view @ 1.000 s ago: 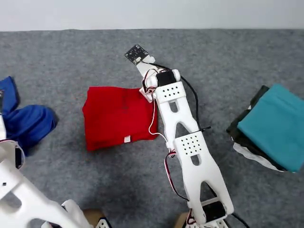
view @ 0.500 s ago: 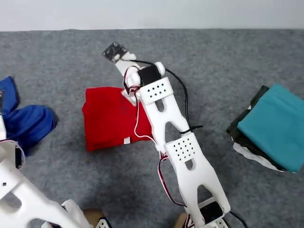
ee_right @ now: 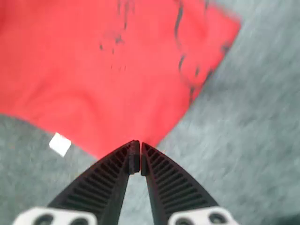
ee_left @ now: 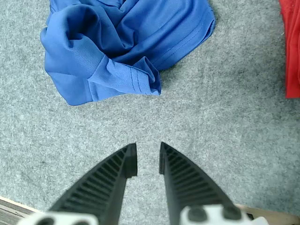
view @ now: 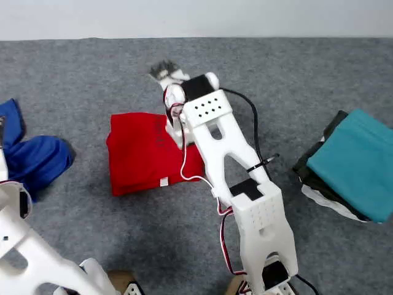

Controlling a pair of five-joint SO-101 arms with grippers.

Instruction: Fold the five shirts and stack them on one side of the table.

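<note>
Far left of high view: crumpled blue shirt (view: 34, 157), just ahead of left gripper (ee_left: 146, 154), jaws slightly apart, empty. Left of centre: folded red shirt (view: 144, 153), w/ right gripper (ee_right: 139, 149) over its right edge, pinched closed on nothing; prob. the nearer arm. Far right: folded stack (view: 353, 163), well apart from red shirt.

We see a red shirt (view: 144, 157) with a white tag (view: 164, 180) at centre, a blue shirt (view: 37, 158) at nine o'clock, and a teal shirt (view: 359, 163) over black cloth (view: 309, 167) and white cloth (view: 328, 203) at three o'clock, all on a speckled grey table (view: 92, 80).
</note>
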